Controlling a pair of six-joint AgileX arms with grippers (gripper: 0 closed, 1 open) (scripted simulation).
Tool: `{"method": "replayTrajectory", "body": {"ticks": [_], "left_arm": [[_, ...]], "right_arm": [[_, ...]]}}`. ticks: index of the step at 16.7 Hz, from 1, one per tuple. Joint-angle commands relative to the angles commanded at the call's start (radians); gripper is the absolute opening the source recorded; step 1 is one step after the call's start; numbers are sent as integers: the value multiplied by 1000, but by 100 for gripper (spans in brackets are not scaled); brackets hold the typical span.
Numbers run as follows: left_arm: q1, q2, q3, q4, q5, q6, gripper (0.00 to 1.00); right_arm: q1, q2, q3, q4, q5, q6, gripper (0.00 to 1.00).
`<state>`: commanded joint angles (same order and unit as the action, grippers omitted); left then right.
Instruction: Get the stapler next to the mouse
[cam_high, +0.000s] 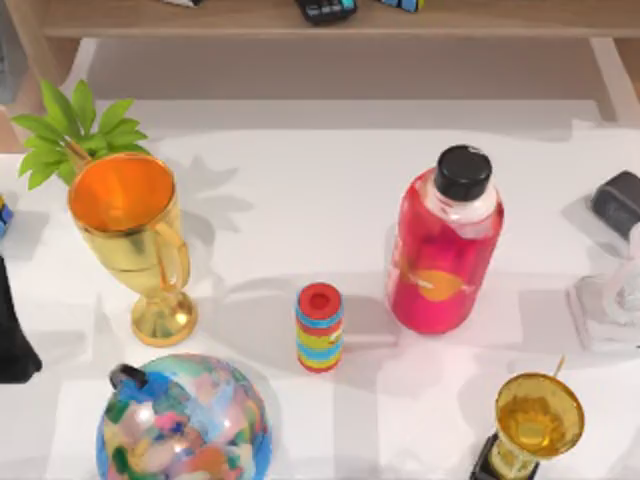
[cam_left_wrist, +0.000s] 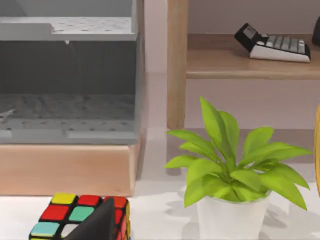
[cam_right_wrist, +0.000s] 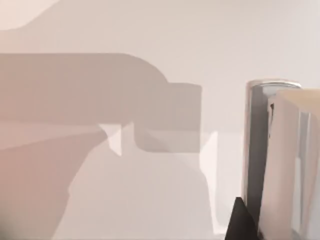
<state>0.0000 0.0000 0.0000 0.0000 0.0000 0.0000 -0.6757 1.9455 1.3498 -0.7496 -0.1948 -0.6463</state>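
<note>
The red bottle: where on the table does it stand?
In the top view the red bottle stands upright right of centre, between the striped cylinder and the table's right edge.

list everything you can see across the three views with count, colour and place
gold trophy cup with orange inside: 1, gold, table's left
green leafy plant in a white pot: 1, green and white, far left behind the cup
red translucent bottle with black cap: 1, red, right of centre
striped cylinder with red top: 1, multicolour, centre
multicolour patchwork globe: 1, near left edge
small gold goblet on a dark base: 1, gold, near right
clear whitish plastic object with a flat base: 1, clear, right edge
dark grey rounded object: 1, right edge, beyond the clear one
colourful puzzle cube: 1, far left
black and white calculator: 1, wooden shelf
white table: 1
left arm: 1, black, left edge
</note>
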Motion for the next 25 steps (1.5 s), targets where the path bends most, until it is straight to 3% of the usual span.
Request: {"method": "replayTrajectory", "body": {"ticks": [25], "left_arm": [[0, 0, 0, 0, 0, 0, 100]], "right_arm": [[5, 36, -13, 107, -2, 11, 0]]}}
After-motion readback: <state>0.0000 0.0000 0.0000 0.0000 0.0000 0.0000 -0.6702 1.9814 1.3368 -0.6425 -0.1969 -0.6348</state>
